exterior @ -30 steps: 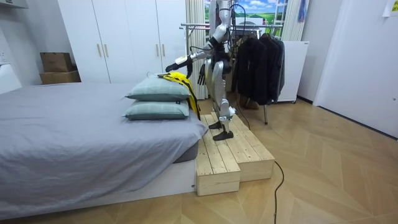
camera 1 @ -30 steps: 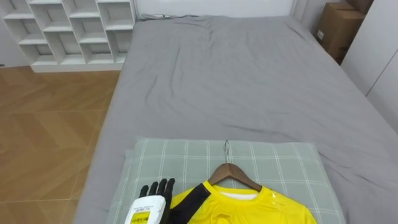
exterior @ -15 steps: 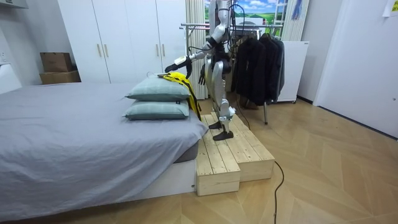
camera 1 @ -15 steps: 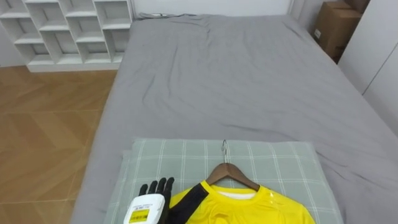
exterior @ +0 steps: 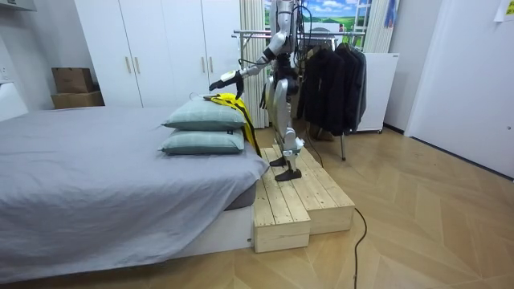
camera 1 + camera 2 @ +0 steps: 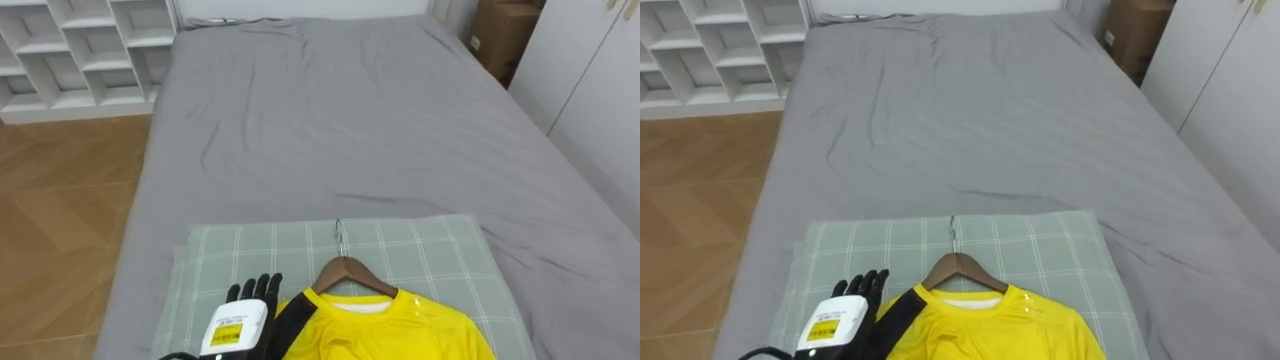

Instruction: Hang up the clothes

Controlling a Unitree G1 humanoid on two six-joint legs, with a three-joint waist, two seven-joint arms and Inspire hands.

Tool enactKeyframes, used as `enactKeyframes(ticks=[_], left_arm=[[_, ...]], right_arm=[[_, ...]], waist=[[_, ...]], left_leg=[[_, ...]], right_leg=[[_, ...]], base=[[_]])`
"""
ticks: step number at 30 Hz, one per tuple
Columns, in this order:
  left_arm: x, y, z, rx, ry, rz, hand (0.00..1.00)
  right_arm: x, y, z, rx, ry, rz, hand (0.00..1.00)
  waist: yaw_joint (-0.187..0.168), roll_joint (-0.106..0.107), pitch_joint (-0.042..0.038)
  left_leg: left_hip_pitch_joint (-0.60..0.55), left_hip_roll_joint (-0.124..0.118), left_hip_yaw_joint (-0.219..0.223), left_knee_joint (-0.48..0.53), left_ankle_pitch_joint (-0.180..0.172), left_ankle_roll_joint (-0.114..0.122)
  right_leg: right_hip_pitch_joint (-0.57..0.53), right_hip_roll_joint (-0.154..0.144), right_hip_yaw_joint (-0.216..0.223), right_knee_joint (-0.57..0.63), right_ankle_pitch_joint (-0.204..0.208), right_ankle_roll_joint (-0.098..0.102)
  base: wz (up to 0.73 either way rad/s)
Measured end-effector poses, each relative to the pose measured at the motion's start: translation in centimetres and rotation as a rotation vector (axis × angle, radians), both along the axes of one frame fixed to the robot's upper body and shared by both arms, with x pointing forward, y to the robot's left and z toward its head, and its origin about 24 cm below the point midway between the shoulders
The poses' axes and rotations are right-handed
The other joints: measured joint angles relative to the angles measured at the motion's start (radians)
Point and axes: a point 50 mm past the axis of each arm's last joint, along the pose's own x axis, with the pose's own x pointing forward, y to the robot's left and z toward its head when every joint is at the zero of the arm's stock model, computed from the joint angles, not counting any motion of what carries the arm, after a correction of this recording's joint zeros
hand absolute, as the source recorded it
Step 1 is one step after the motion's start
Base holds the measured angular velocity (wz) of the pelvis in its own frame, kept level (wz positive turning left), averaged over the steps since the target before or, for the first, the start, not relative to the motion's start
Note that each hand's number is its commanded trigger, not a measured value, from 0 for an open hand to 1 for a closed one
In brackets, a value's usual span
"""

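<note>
A yellow shirt with a black sleeve lies on a wooden hanger on top of the green checked pillow. The hanger's metal hook points toward the head of the bed. My left hand hovers open over the pillow, just left of the shirt's black sleeve, fingers straight and pointing forward. In the room view the left hand reaches out over the stacked pillows. My right hand hangs by my side. I stand on a wooden platform at the foot of the bed.
The grey bed stretches ahead. White cube shelves stand at the far left and a cardboard box at the far right. Behind me a clothes rack holds dark garments.
The head camera has turned, shifting the whole picture left. My left arm has reached slightly further over the pillow, nearer the hanger.
</note>
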Motion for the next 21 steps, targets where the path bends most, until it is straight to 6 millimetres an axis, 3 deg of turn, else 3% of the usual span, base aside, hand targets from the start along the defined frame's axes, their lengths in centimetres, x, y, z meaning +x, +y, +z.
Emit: enactKeyframes(ticks=[14,21], left_arm=[[0.6,-0.7,0.4,-0.025,-0.012,0.006,0.00],[-0.1,-0.3,-0.8,-0.019,0.050,0.028,0.00]], right_arm=[[-0.4,-0.1,0.0,0.009,-0.014,-0.040,0.00],[-1.0,-0.5,0.0,-0.002,-0.003,-0.071,0.00]], waist=[[-0.019,0.011,0.0016],[-0.020,0.026,0.0045]], left_leg=[[0.008,0.009,0.014,-0.012,0.006,-0.010],[0.015,0.011,0.028,-0.026,0.010,-0.016]], right_leg=[[0.002,0.008,0.020,0.000,0.000,0.000],[-0.002,0.016,0.024,0.000,0.000,0.000]], base=[[-0.03],[-0.05]])
